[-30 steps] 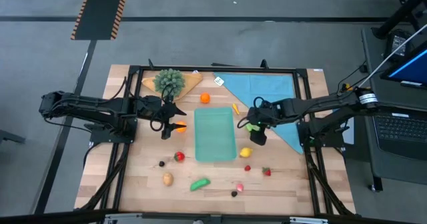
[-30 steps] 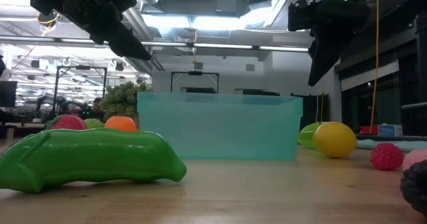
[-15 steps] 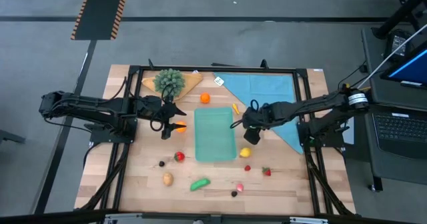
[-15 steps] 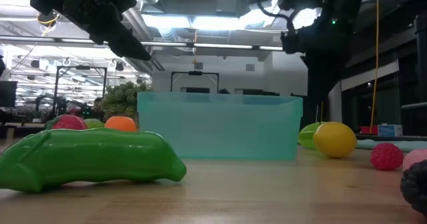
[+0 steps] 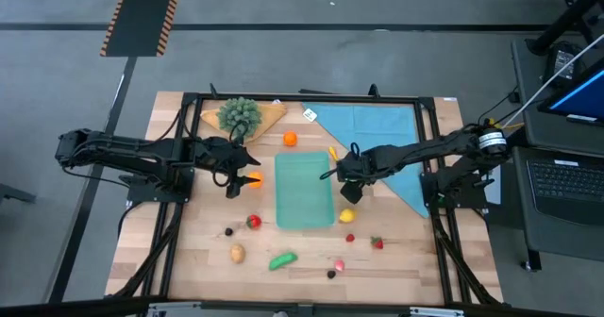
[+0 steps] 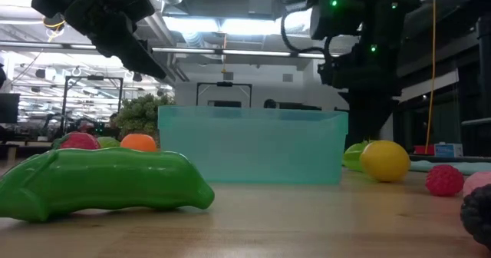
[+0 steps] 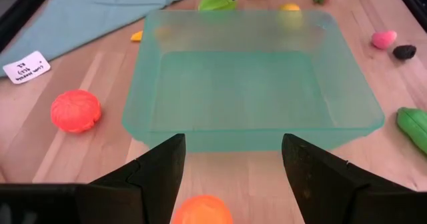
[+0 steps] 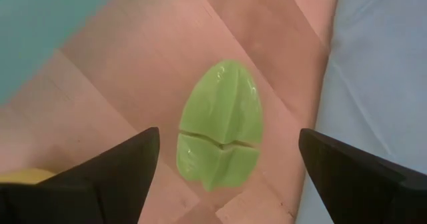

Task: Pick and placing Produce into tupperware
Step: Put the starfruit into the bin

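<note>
We look down on the wooden bench (image 5: 189, 251), where the blue cloth (image 5: 377, 128) lies at the far right and the teal tupperware (image 5: 304, 191) sits empty at the centre. The leafy bunch (image 5: 240, 114) rests on a tan cloth at the far side. Produce lies scattered around the container: a green pea pod (image 5: 282, 259), a yellow lemon (image 5: 347, 216), an orange piece (image 5: 290, 139) and smaller red and dark bits nearer the front edge.

The right end effector (image 5: 345, 175) hangs just beside the tupperware's right wall, fingers spread wide over a pale green leaf-shaped piece (image 8: 222, 123) that lies on the wood between container and cloth; nothing is gripped. The left end effector (image 5: 238, 174) waits at the container's left side, partly open, above a small orange fruit (image 7: 203, 209).

We judge this the reach for the first item. The next move calls for lowering over the green piece and closing across its narrow width.
</note>
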You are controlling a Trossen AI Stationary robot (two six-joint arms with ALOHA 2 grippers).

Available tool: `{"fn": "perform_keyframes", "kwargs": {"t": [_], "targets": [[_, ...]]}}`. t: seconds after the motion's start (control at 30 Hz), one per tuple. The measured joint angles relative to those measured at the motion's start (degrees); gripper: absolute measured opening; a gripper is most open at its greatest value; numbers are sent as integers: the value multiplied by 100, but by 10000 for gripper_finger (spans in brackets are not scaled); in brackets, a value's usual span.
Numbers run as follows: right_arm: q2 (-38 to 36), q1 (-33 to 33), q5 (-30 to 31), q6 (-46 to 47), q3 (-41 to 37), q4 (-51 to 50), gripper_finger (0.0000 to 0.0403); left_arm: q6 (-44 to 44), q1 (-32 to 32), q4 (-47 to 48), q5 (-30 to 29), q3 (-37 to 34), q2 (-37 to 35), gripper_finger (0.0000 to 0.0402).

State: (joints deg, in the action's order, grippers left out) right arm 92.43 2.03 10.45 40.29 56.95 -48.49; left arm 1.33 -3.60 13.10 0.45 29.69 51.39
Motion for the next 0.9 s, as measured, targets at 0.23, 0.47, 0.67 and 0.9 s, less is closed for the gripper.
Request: {"fn": "perform_keyframes", "kwargs": {"t": [0.23, 0.47, 0.67, 0.9], "targets": [[208, -71, -59, -160, 0, 142, 360, 2, -2, -2, 0, 0, 0, 243], [446, -86, -260, -168, 0, 197, 360, 2, -2, -1, 0, 0, -1, 243], [685, -165, -303, -261, 0, 228, 360, 2, -2, -1, 0, 0, -1, 243], [891, -187, -299, -330, 9, 306, 360, 2, -2, 4, 0, 0, -1, 243]]}}
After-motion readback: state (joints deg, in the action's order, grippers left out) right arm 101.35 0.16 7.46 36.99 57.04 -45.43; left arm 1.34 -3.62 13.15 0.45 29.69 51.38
